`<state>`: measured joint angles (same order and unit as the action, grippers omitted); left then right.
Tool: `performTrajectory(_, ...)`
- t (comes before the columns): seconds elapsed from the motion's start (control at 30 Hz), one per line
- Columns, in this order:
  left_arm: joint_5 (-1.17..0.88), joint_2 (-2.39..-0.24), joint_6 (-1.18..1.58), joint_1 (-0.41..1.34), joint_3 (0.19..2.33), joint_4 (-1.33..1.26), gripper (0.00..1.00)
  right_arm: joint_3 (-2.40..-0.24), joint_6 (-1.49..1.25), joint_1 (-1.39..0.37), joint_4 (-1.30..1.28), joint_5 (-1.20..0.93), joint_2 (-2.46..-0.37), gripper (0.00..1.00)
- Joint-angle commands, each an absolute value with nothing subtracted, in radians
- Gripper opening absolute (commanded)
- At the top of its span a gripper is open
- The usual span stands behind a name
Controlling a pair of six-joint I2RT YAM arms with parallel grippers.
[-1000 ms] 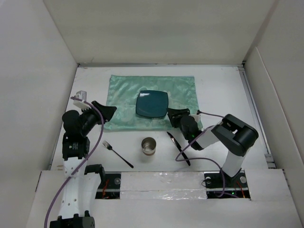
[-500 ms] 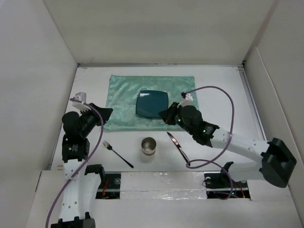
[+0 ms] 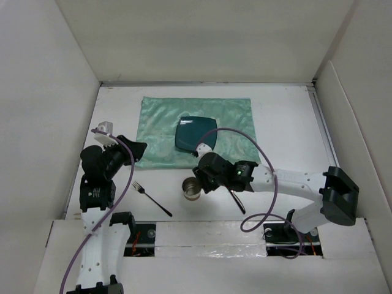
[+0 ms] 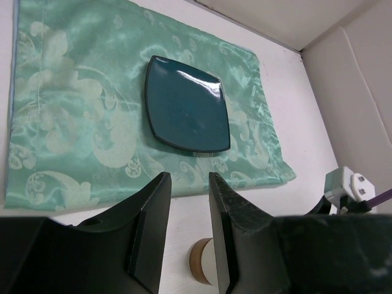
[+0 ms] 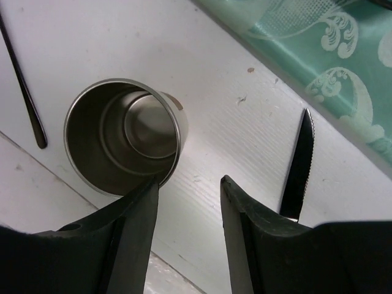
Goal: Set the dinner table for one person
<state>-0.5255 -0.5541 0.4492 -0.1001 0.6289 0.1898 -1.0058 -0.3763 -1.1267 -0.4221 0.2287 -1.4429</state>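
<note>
On the white dinner table [image 3: 283, 122] lies a mint-green cloth [image 3: 160, 125] with a dark teal square plate [image 3: 191, 133] on it. In front of the cloth stands a steel cup [image 3: 191, 190], with a fork [image 3: 152, 199] to its left and a knife [image 3: 237, 201] to its right. My right gripper [image 5: 188, 182] hovers open just right of the cup [image 5: 119, 135]; its left finger overlaps the rim, and the knife [image 5: 298, 162] lies beyond its right finger. My left gripper [image 4: 188, 179] is open and empty, near the cloth's front left corner and pointed toward the plate [image 4: 187, 104].
The right arm [image 3: 288, 180] stretches across the near table from its base at the right and covers part of the knife. White wall panels [image 3: 49, 122] border the table on three sides. The fork's handle [image 5: 21, 79] lies left of the cup.
The right arm has swung left and nearer, from beside the plate's right edge to over the cup. The left gripper has barely moved.
</note>
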Motion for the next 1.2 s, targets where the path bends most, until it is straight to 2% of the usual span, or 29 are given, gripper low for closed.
performTrajectory(0.0, -0.529, -0.555, 0.433, -0.106, 0.653, 0.170, 0.29, -1.089, -0.311, -1.143, -0.456, 0.226, -1.462, 0.49)
performTrajectory(0.17, -0.529, -0.545, 0.437, -0.106, 0.647, 0.167, 0.29, -1.097, -0.311, -1.143, -0.420, 0.236, -1.509, 0.44)
performTrajectory(0.2, -0.529, -0.546, 0.439, -0.106, 0.649, 0.167, 0.29, -1.100, -0.316, -1.143, -0.410, 0.241, -1.517, 0.37)
performTrajectory(0.27, -0.535, -0.548, 0.439, -0.106, 0.647, 0.164, 0.29, -1.097, -0.328, -1.143, -0.385, 0.248, -1.534, 0.31)
performTrajectory(0.47, -0.538, -0.540, 0.439, -0.106, 0.646, 0.167, 0.29, -1.118, -0.341, -1.123, -0.342, 0.172, -1.594, 0.31)
performTrajectory(0.5, -0.538, -0.538, 0.437, -0.106, 0.646, 0.166, 0.29, -1.120, -0.344, -1.123, -0.344, 0.175, -1.597, 0.13)
performTrajectory(0.53, -0.538, -0.535, 0.439, -0.106, 0.644, 0.166, 0.29, -1.126, -0.347, -1.123, -0.347, 0.182, -1.594, 0.04)
performTrajectory(0.57, -0.537, -0.531, 0.439, -0.106, 0.644, 0.166, 0.29, -1.129, -0.356, -1.114, -0.351, 0.204, -1.588, 0.00)
performTrajectory(0.67, -0.541, -0.534, 0.440, -0.106, 0.643, 0.163, 0.29, -1.143, -0.348, -1.068, -0.351, 0.224, -1.514, 0.00)
performTrajectory(0.73, -0.551, -0.532, 0.443, -0.106, 0.641, 0.158, 0.29, -1.166, -0.319, -0.933, -0.325, 0.198, -1.442, 0.00)
performTrajectory(0.8, -0.551, -0.526, 0.443, -0.106, 0.641, 0.158, 0.29, -1.173, -0.315, -0.884, -0.305, 0.195, -1.437, 0.00)
performTrajectory(0.87, -0.549, -0.532, 0.443, -0.106, 0.641, 0.158, 0.29, -1.201, -0.318, -0.734, -0.295, 0.189, -1.459, 0.00)
performTrajectory(0.97, -0.552, -0.532, 0.443, -0.106, 0.640, 0.158, 0.29, -1.250, -0.330, -0.534, -0.224, 0.123, -1.554, 0.00)
performTrajectory(1.17, -0.548, -0.532, 0.443, -0.106, 0.641, 0.161, 0.30, -1.554, -0.325, -0.336, -0.305, 0.115, -1.848, 0.00)
